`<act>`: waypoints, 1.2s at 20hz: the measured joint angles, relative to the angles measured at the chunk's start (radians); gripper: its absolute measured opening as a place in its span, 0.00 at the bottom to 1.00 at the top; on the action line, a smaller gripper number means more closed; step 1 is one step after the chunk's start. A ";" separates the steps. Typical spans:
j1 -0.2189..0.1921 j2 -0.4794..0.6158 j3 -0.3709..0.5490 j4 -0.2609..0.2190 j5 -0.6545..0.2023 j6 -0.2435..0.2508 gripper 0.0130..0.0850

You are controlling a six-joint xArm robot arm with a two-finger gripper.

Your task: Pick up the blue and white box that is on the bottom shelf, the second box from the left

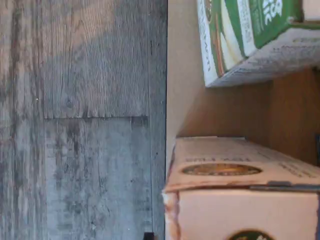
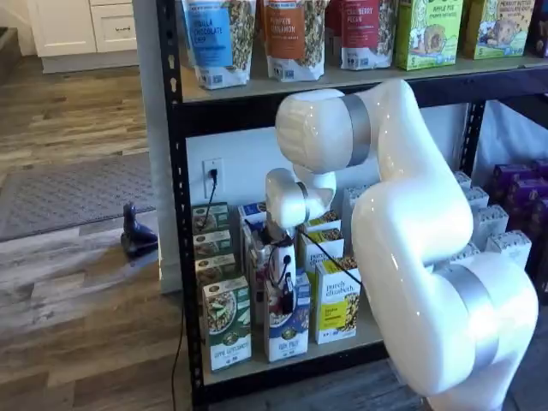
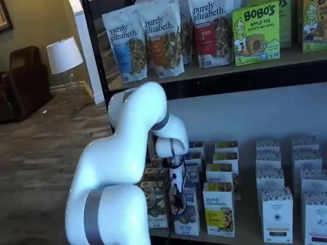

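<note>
Low in the middle of both shelf views, the hand (image 2: 285, 287) appears open around the blue and white box (image 2: 287, 330) on the bottom shelf (image 2: 360, 338); gripping it comes next.

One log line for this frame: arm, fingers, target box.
arm: reached into bottom shelf | fingers: open around blue and white box, front of its row | box: upright on shelf, between green-and-white carton and yellow carton

Grey-brown wood plank floor (image 2: 68, 317) spreads left of the rack. A grey rug (image 2: 73, 193) lies farther back, with white cabinets (image 2: 81, 30) beyond. A dark brown armchair (image 3: 20, 84) sits beside a white-shaded lamp (image 3: 64, 55) far left.
</note>
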 joint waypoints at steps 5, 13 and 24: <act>-0.001 -0.002 0.006 0.001 -0.004 -0.002 0.78; -0.002 -0.001 0.003 -0.002 0.005 0.001 0.56; 0.002 -0.029 0.045 -0.004 -0.017 0.005 0.56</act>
